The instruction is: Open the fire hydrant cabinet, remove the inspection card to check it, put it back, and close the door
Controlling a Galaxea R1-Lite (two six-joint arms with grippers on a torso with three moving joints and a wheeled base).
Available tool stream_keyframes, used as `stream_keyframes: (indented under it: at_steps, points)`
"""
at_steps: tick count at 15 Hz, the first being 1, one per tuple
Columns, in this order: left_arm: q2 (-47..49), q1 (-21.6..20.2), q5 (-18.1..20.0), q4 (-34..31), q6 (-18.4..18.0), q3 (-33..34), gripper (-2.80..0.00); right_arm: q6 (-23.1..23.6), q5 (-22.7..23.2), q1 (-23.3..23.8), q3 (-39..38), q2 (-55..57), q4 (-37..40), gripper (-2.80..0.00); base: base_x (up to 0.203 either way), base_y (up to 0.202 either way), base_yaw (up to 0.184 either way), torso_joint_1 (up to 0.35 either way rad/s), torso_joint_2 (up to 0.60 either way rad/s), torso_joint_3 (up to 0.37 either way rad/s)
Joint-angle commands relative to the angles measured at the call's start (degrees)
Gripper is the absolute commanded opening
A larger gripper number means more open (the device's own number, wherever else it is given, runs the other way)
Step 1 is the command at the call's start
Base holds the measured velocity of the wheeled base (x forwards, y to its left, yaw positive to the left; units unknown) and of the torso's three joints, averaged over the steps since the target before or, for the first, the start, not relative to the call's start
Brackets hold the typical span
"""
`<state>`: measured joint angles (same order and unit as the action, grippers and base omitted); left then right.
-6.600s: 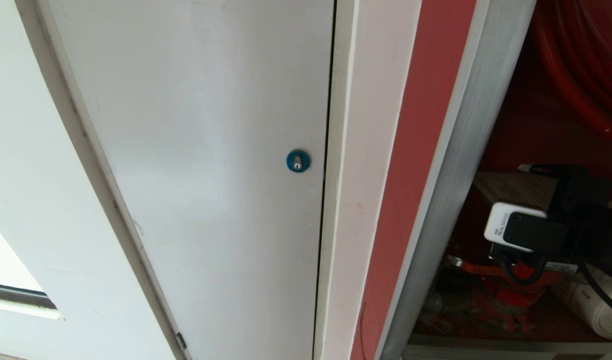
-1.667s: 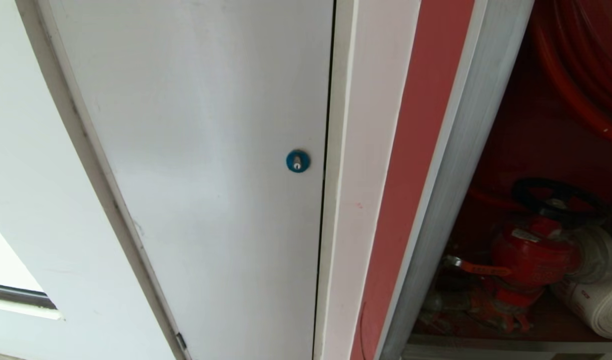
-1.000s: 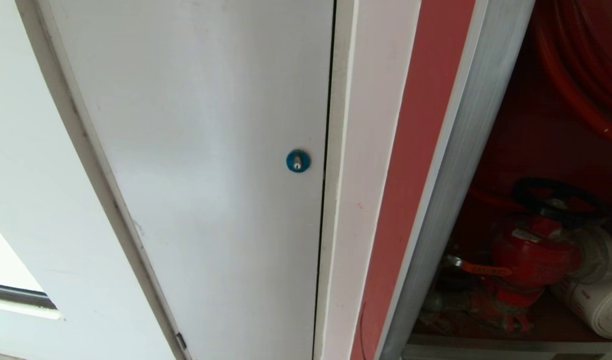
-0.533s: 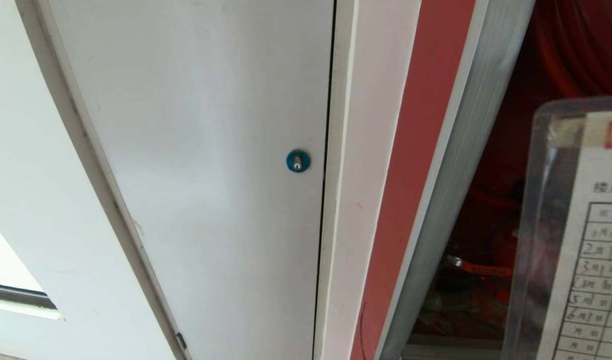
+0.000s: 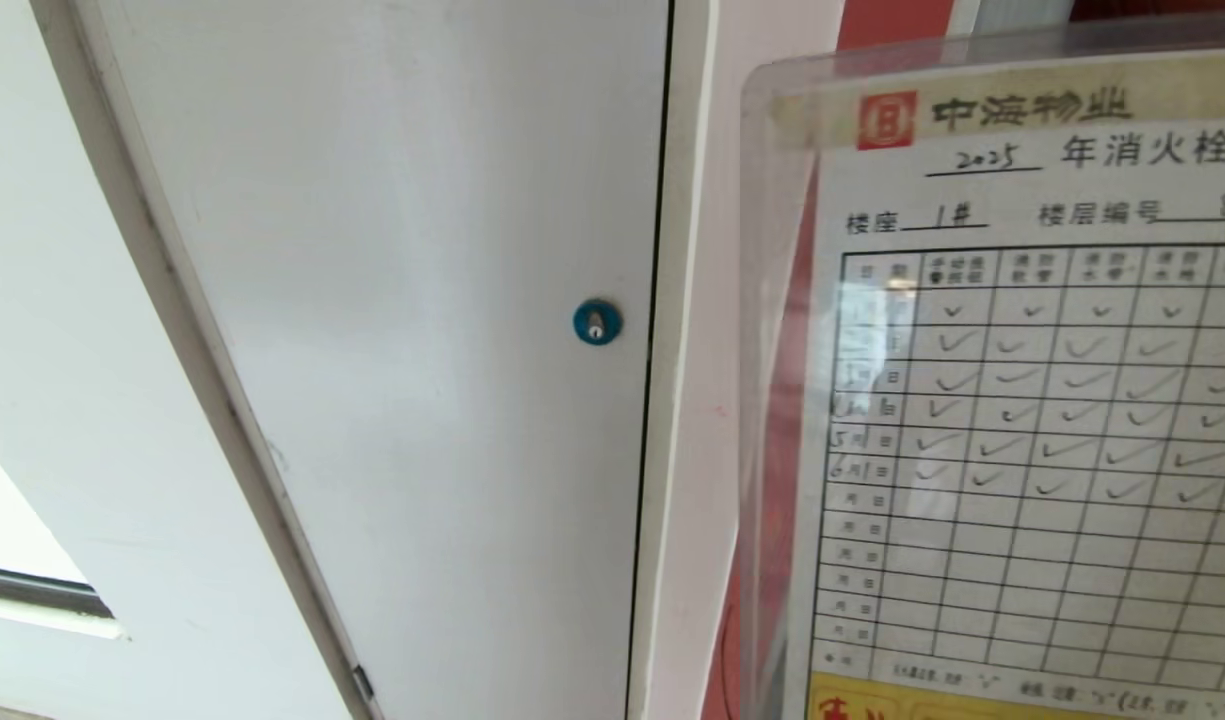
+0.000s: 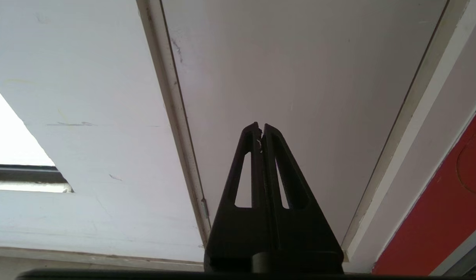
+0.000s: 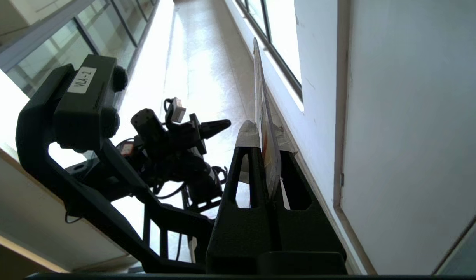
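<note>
Close before the head camera, on the right side of its view, the card [image 5: 1012,400] fills the space from top to bottom. It is a white sheet in a clear plastic sleeve, with a red logo and printed heading at the top, a table of rows and columns with handwritten ticks in the upper rows, and a yellow strip along the bottom edge. It faces the camera and hides nearly all of the cabinet [image 5: 897,20], of which only a strip of red and a bit of silver frame show above and beside the sleeve.

In the right wrist view, the right gripper [image 7: 265,146] pinches the card [image 7: 261,97] by one edge, its fingers pressed onto the sleeve, and the card stands edge-on between them. Beyond it in that view are the robot's head mount and the left arm, a bright corridor floor and windows.

The left gripper [image 6: 260,128] is parked with its fingers pressed together and holding nothing, pointing at the white door [image 6: 300,77].

Farther back in the head view, left of the card, stands that plain white door [image 5: 392,300] with a small round blue lock [image 5: 597,322] near its right edge, and a white frame post [image 5: 687,400] between door and cabinet.
</note>
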<state>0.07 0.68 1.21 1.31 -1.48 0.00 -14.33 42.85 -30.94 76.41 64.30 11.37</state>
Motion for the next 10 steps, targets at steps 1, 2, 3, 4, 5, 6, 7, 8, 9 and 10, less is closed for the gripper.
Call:
stream_keyframes:
  at_steps: [1, 2, 3, 4, 5, 6, 7, 8, 9, 10]
  points:
    - [0.01, 0.02, 0.02, 0.01, -0.02, 0.79, -2.80, -0.64, 0.22, -1.58, -0.11, 3.27, -2.99, -2.80, 0.000, 0.000, 0.000, 0.000, 0.00, 0.000]
    - [0.01, 0.02, 0.02, 0.01, -0.02, 0.79, -2.80, -1.63, 0.22, -1.70, -0.12, 4.12, -5.19, -2.80, 0.000, 0.000, 0.000, 0.000, 0.00, 0.000]
    - [0.01, 0.02, 0.02, 0.01, -0.02, 0.79, -2.80, -2.58, 0.22, -1.93, -0.12, 4.75, -6.69, -2.80, 0.000, 0.000, 0.000, 0.000, 0.00, 0.000]
    - [0.01, 0.02, 0.02, 0.01, 0.02, 0.79, -2.80, -3.21, 0.19, -2.72, -0.12, 5.53, -8.33, -2.80, 0.000, 0.000, 0.000, 0.000, 0.00, 0.000]
    - [0.01, 0.02, 0.03, 0.01, -0.02, 0.79, -2.80, -3.38, 0.14, -3.41, 0.00, 6.28, -9.77, -2.80, 0.000, 0.000, 0.000, 0.000, 0.00, 0.000]
    - [0.01, -0.07, 0.02, 0.01, -0.02, 0.79, -2.80, -3.42, 0.13, -3.97, 0.18, 7.11, -10.62, -2.80, 0.000, 0.000, 0.000, 0.000, 0.00, 0.000]
    - [0.01, 0.02, 0.02, 0.01, -0.02, 0.79, -2.80, -3.43, 0.08, -4.68, 0.30, 7.74, -11.21, -2.80, 0.000, 0.000, 0.000, 0.000, 0.00, 0.000]
    - [0.01, 0.02, 0.02, 0.01, -0.02, 0.79, -2.80, -3.43, -0.05, -4.92, 0.32, 8.05, -11.57, -2.80, 0.000, 0.000, 0.000, 0.000, 0.00, 0.000]
    - [0.01, 0.02, 0.02, 0.01, -0.02, 0.79, -2.80, -3.43, -0.13, -4.92, 0.36, 8.35, -11.72, -2.80, 0.000, 0.000, 0.000, 0.000, 0.00, 0.000]
    - [0.01, 0.02, 0.10, 0.01, -0.02, 0.79, -2.80, -3.43, -0.14, -4.92, 0.70, 8.69, -11.81, -2.80, 0.000, 0.000, 0.000, 0.000, 0.00, 0.000]
